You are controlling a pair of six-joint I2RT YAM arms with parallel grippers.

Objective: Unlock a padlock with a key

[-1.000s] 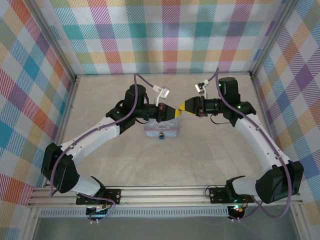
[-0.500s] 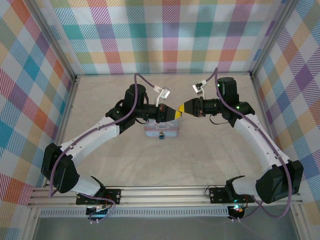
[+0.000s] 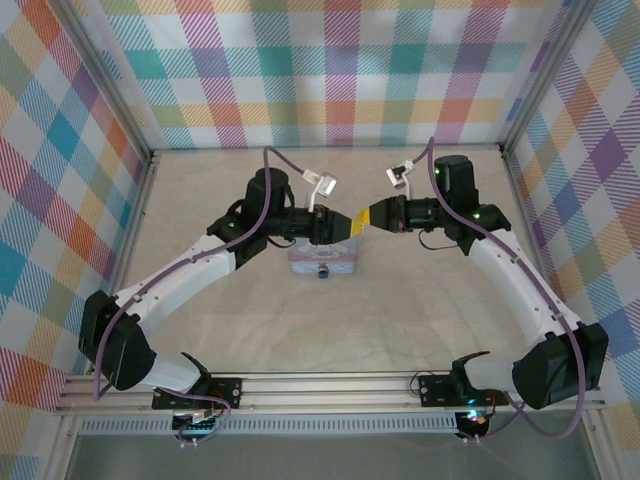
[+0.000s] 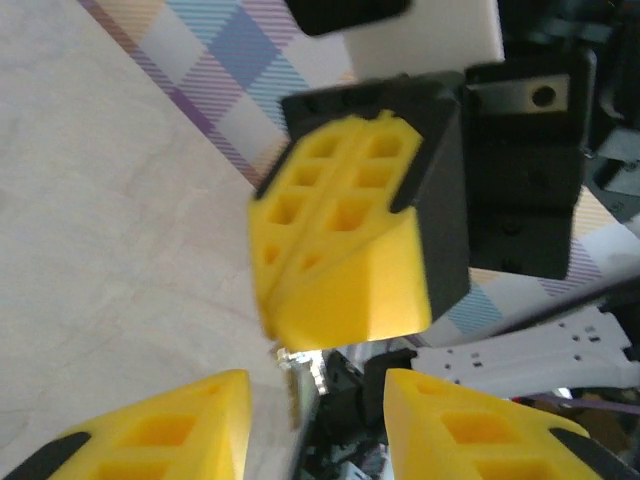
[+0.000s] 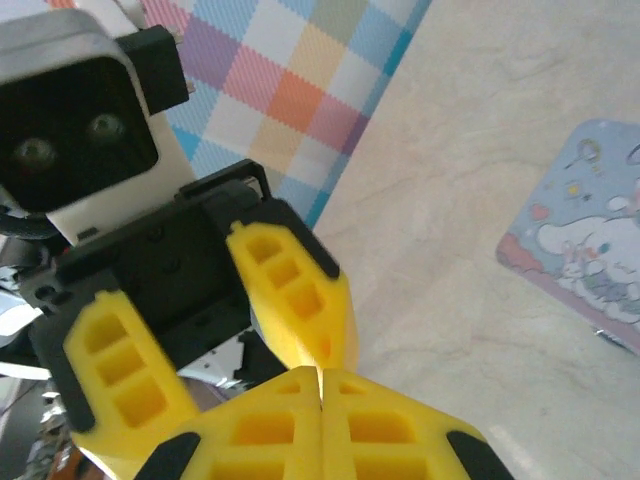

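Padlock [image 3: 323, 272]: one item, tiny, dark bluish metal. We find it on the table [image 3: 420, 320], at the near edge of the tin [image 3: 308, 263], touching it or just beside it. It is too small for us to tell how its shackle stands.

Tin: one item, pale blue, flat, with a white cartoon character on the lid. It sits mid-table, partly under the left arm's wrist.

Left gripper [image 3: 353, 226]: yellow fingers spread apart, and raised over the tin's far side, pointing right.

Right gripper [image 3: 371, 214]: yellow fingers pressed together along their full length, pointing left. Its tip meets the left gripper's tip, the two almost touching.

Key [image 4: 298, 372]: one item, a thin shiny metal sliver. We see it at the right gripper's fingertips, pinched there as far as we can judge. It reaches into the gap between the left gripper's spread fingers, well clear of the padlock below.
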